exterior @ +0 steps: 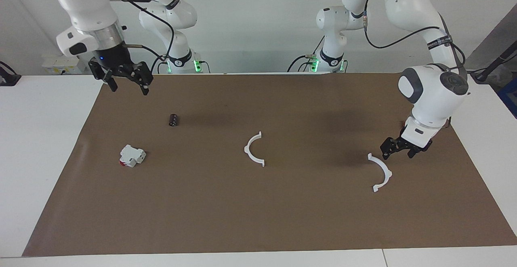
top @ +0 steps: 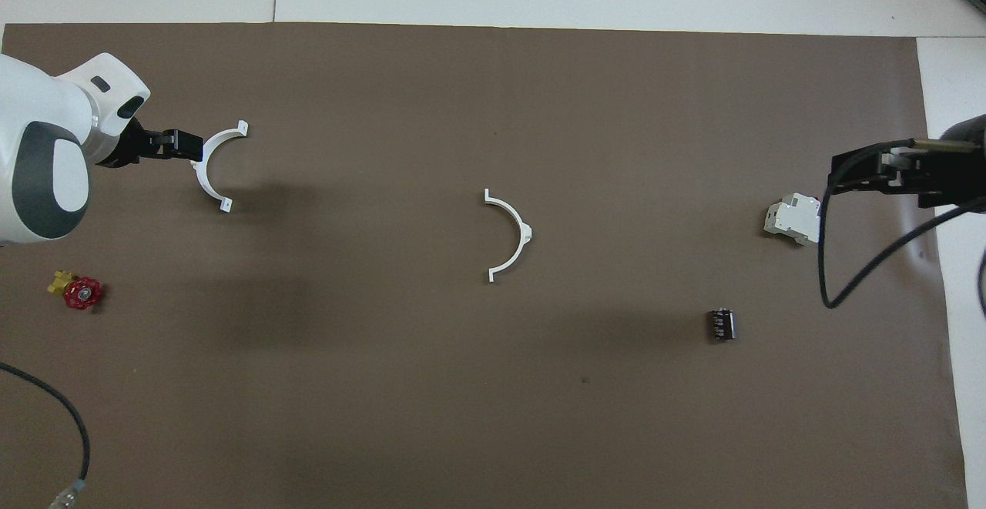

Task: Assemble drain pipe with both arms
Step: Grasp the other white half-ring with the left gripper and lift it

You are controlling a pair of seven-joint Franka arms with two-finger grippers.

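Nothing of the assembly is seen to be done: the two white half-rings of the drain pipe lie well apart on the brown mat (exterior: 282, 218), unjoined. One half-ring (exterior: 253, 149) is found near the middle of the mat; the other half-ring (exterior: 380, 172) lies toward the left arm's end. The left gripper (exterior: 401, 149) is held low, just beside that second piece, its fingers spread and nothing gripped. The right gripper (exterior: 126, 77) is raised over the mat's edge at the right arm's end, likewise spread and empty. It is judged that both pieces are yet to be picked up, brought together and mated at their end tabs.
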